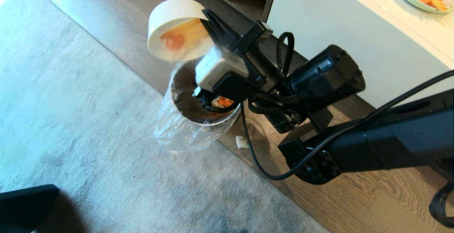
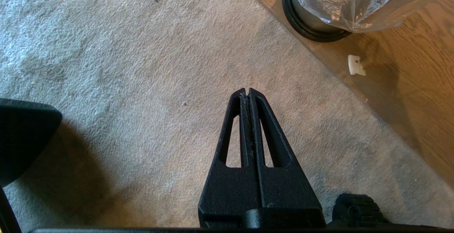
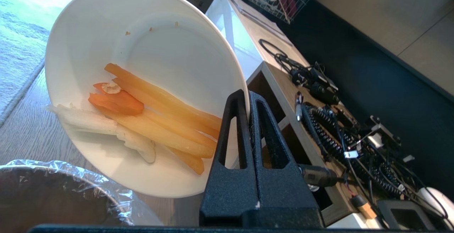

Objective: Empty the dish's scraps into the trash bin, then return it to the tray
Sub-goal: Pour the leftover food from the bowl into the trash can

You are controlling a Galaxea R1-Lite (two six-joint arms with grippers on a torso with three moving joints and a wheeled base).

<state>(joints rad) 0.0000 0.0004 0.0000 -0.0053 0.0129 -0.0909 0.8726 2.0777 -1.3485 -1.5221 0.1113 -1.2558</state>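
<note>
Nearest the head camera, the right arm's black forearm fills the right of the scene and reaches left toward the trash bin [image 1: 198,114], which stands on the wood floor at the edge of the grey carpet [image 1: 71,119], its clear liner bunched round the steel wall. Just above the bin's far rim hangs the dish [image 1: 170,22], tipped steeply so its mouth faces down and toward the bin. The right gripper [image 1: 209,22] has its fingers pressed together on the dish's right-hand rim, one inside and one outside the wall. The scraps [image 3: 149,116], orange strips with a pale white piece, have slid to the low side of the bowl but remain inside it; a few orange bits already lie in the bin.

Glossy and stiff, the dish looks light yet breakable, and its smooth glaze is likely slippery under a thin rim pinch, so the hold should sit deep over the wall. The damp strips may cling, probably needing more tilt.

Out of the head camera's view, the left gripper [image 2: 248,91] hangs over the carpet, fingers closed on nothing. One small white scrap [image 1: 242,142] lies on the floor just right of the bin. No tray is in view.
</note>
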